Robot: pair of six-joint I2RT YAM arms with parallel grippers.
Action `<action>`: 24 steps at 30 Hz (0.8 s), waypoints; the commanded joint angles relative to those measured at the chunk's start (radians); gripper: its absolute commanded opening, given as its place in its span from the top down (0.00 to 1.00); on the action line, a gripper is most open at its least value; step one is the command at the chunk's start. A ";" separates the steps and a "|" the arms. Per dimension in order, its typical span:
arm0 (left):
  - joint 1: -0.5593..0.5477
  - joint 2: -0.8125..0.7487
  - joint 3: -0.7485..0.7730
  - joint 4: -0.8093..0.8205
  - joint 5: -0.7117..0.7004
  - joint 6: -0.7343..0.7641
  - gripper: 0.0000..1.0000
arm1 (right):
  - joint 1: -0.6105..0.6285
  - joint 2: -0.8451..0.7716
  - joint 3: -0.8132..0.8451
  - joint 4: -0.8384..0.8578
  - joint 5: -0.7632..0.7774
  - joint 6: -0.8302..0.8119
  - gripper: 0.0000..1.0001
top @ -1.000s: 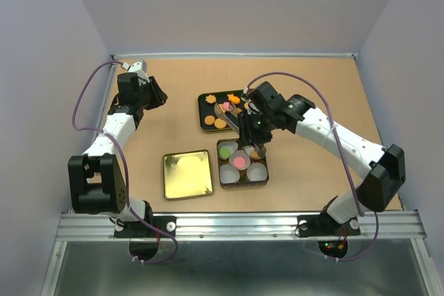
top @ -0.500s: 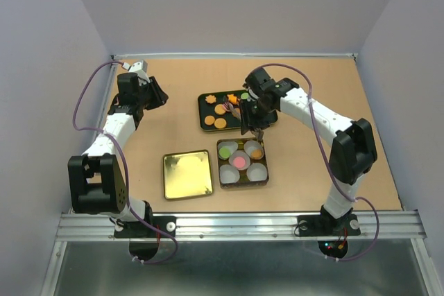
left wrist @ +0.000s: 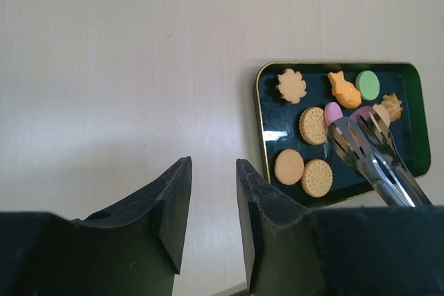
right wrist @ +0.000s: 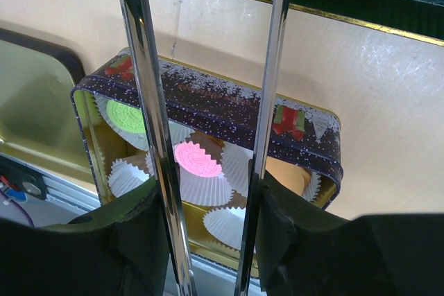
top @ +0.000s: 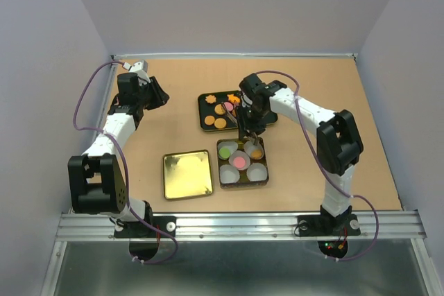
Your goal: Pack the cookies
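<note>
Several cookies [left wrist: 313,125], orange, pink and green, lie on a dark tray [top: 205,123], which also shows in the left wrist view [left wrist: 266,109]. My right gripper [top: 251,127] is shut on metal tongs [left wrist: 374,154]. The tong tips rest over a pink cookie [left wrist: 333,111] on the tray. In the right wrist view, the tong arms [right wrist: 149,102] run up between my right gripper's [right wrist: 208,192] fingers. Below them is the dark tin [right wrist: 208,105] with white paper cups holding a green cookie [right wrist: 128,117], a pink one [right wrist: 196,159] and an orange one [right wrist: 284,175]. My left gripper [left wrist: 211,171] is open and empty.
A gold lid [top: 187,174] lies left of the tin [top: 242,179]. My left arm is folded at the far left of the table, its gripper [top: 157,95] well away from the tray. Grey walls enclose the table on three sides.
My right arm has come down, taking the tongs with it. An orange cookie now shows in the tin's right cup. The left arm has not moved.
</note>
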 commanded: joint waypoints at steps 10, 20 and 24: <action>-0.004 -0.030 0.009 0.023 0.024 -0.004 0.58 | -0.023 0.056 0.149 0.019 -0.021 -0.023 0.52; -0.002 -0.032 0.009 0.023 0.024 -0.003 0.57 | -0.030 0.094 0.169 0.003 -0.022 -0.034 0.53; -0.005 -0.029 0.012 0.025 0.026 -0.004 0.57 | -0.028 0.085 0.163 -0.005 -0.019 -0.034 0.61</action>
